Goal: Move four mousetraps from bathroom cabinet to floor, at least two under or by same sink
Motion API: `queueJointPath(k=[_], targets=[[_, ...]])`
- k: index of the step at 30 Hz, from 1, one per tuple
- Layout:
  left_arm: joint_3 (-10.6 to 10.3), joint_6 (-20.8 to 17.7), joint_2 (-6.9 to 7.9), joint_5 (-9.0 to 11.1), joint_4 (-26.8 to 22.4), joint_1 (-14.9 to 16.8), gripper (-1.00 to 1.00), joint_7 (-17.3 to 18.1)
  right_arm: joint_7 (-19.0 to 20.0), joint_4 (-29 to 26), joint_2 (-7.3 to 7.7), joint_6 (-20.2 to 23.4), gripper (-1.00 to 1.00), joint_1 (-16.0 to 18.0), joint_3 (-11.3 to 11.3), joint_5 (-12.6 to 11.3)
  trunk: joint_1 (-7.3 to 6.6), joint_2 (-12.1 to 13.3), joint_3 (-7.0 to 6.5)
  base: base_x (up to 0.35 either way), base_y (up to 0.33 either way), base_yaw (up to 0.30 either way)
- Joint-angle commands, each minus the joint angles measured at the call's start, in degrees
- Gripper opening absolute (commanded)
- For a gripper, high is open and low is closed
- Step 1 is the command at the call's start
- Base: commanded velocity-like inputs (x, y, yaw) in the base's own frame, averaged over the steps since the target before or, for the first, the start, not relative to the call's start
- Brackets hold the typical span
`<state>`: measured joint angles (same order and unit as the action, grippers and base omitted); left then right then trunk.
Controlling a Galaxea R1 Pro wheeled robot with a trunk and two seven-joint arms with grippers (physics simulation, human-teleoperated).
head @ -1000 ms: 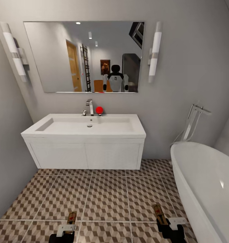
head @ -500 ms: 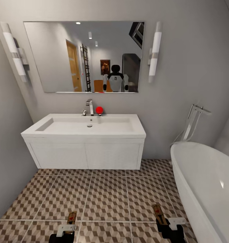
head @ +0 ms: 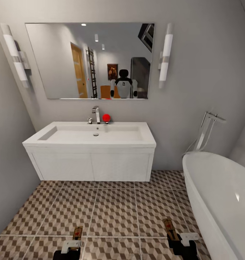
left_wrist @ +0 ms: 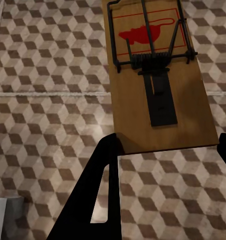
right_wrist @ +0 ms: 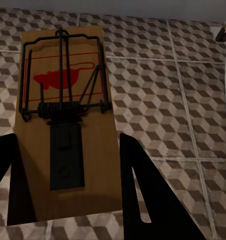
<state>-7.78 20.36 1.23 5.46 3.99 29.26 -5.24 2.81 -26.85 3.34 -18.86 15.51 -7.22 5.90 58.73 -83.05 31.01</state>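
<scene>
Two mousetraps are in hand, held low over the cube-patterned bathroom floor. My left gripper is shut on the near end of one mousetrap. In the left wrist view that board lies flat between the black fingers, red mark at its far end. My right gripper is shut on the other mousetrap. The right wrist view shows this trap clamped between both fingers. The white sink hangs on the wall ahead, a few tiles away. The cabinet is in view.
A white bathtub with a chrome floor tap bounds the right side, close to my right gripper. A grey wall closes the left. A mirror above the basin reflects the robot. A red ball sits by the tap.
</scene>
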Motion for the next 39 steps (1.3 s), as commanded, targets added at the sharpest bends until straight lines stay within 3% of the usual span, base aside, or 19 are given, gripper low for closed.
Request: queueJointPath(k=[1, 9, 12, 15, 17, 18, 21, 22, 23, 25, 29, 31, 35, 39], targets=[[-0.5, 0.4, -0.08, 0.5, 0.2, 0.1, -1.0, -0.1, 0.2, 0.0, -0.03, -0.2, -1.0, 0.0, -0.4, 0.5, 0.0, 0.0, 0.05, 0.0, 0.0, 0.0], [-0.4, 0.4, -0.06, 0.5, 0.0, 0.1, -1.0, -0.2, 0.0, 0.2, -0.02, 0.2, -1.0, 0.0, -0.7, 0.4, 0.0, 0.0, 0.05, 0.0, 0.0, 0.0], [-0.2, -1.1, -0.09, 0.4, -0.4, 0.1, -1.0, -0.4, -2.1, -0.3, -0.13, 0.5, -1.0, 0.0, -0.7, 0.4, 0.0, 0.0, 0.05, 0.0, 0.0, 0.0], [0.0, -8.5, -0.01, 0.4, -3.1, 0.1, -1.0, -0.4, -7.4, -1.5, -0.52, 3.4, -1.0, 0.2, -0.6, 0.4, 0.0, 0.0, 0.05, 0.0, 0.0, 0.0], [0.0, -18.5, 0.33, 0.4, -9.4, 0.0, -1.0, -0.3, -10.9, -4.6, -1.07, 8.7, -1.0, 0.7, -0.6, 0.3, 0.0, 0.0, 0.05, 0.0, 0.0, 0.0], [0.0, -21.1, 0.46, 0.4, -11.5, 0.0, -1.0, -0.3, -11.4, -5.8, -1.21, 10.3, -1.0, 0.8, -0.5, 0.3, 0.0, 0.0, 0.05, 0.0, 0.0, 0.0], [0.0, -36.3, 1.02, 0.4, -24.2, 0.1, -1.0, -0.2, -12.8, -13.7, -1.97, 19.8, -1.0, 1.9, -0.5, 0.2, 0.0, 0.0, 0.05, 0.0, 0.0, 0.0], [0.0, -38.6, 1.06, 0.4, -25.9, 0.1, -1.0, -0.2, -12.9, -14.7, -2.15, 21.2, -1.0, 2.3, -0.5, 0.2, 0.0, 0.0, 0.05, 0.0, 0.0, 0.0], [0.0, -44.5, 1.15, 0.4, -30.1, 0.2, -1.0, -0.2, -13.1, -16.8, -2.61, 24.6, -1.0, 4.2, -0.4, 0.2, 0.0, 0.0, 0.05, 0.0, 0.0, 0.0], [0.1, -50.1, 1.2, 0.3, -33.6, 0.9, -1.0, -0.3, -13.0, -17.8, -2.92, 29.0, -1.0, 8.1, -0.4, 0.0, 0.0, 0.0, 0.05, 0.0, 0.0, 0.0], [0.1, -53.8, 1.26, 0.3, -35.6, 3.8, -1.0, -0.5, -12.1, -18.2, -3.74, 37.0, -1.0, 13.6, -0.4, -0.1, 0.0, 0.0, 0.05, 0.0, 0.0, 0.0], [0.1, -54.2, 1.51, 0.3, -35.2, 4.3, -1.0, -0.5, -11.6, -18.2, -4.4, 38.8, -1.0, 14.8, -0.4, 0.0, 0.0, 0.0, 0.05, 0.0, 0.0, 0.0], [0.1, -54.3, 3.27, 0.3, -31.9, 4.7, -1.0, -0.4, -10.9, -17.8, -5.38, 40.5, -1.0, 15.9, -0.2, 0.0, 0.0, 0.0, 0.05, 0.0, 0.0, 0.0], [0.1, -52.7, 3.88, 0.3, -30.6, 4.8, -1.0, -0.2, -10.7, -16.6, -6.6, 40.7, -1.0, 16.1, 2.6, 0.0, 0.0, 0.0, 0.05, 0.0, 0.0, 0.0]])
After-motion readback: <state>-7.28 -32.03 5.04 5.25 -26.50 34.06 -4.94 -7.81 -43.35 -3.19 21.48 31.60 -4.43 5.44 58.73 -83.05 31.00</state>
